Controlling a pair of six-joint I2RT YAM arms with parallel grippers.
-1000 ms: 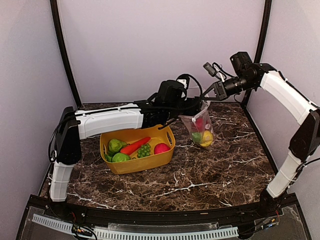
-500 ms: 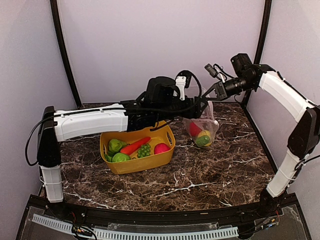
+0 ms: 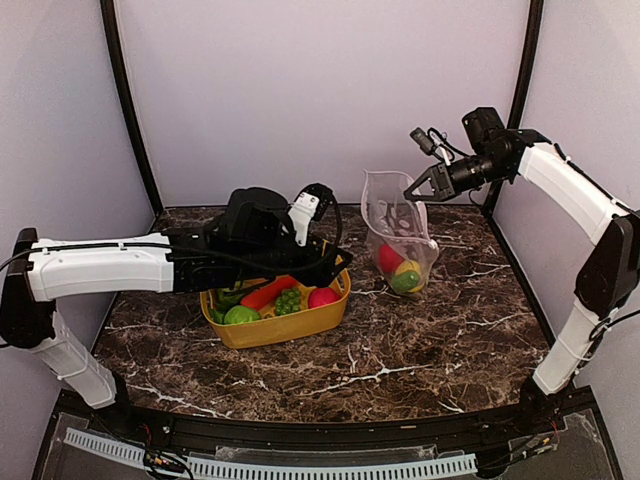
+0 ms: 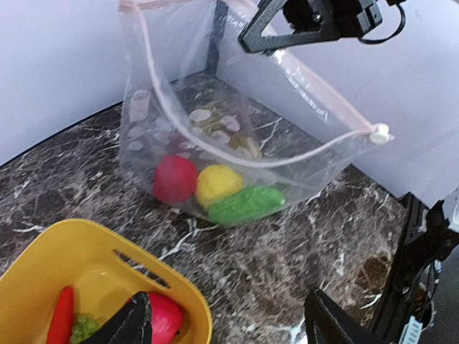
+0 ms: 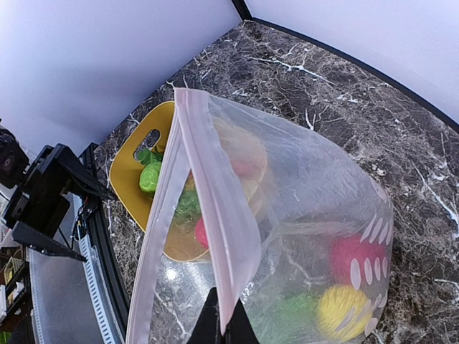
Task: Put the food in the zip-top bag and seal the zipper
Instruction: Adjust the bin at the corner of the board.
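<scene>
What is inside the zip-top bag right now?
At the bottom of the zip-top bag lie a red ball, a yellow lemon and a long green piece, touching. Whether anything smaller sits behind them cannot be seen.

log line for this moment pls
right gripper: shut on zip-top bag | left gripper: open near yellow tub | bagged: red ball, lemon, cucumber

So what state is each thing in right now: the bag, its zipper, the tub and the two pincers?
zip-top bag: upright on the table, mouth held open, three food pieces inside.
zipper: unsealed.
yellow tub: upright, holding carrot, grapes, red ball.
right pincer: shut on the bag's rim.
left pincer: open, empty, near the tub.
</scene>
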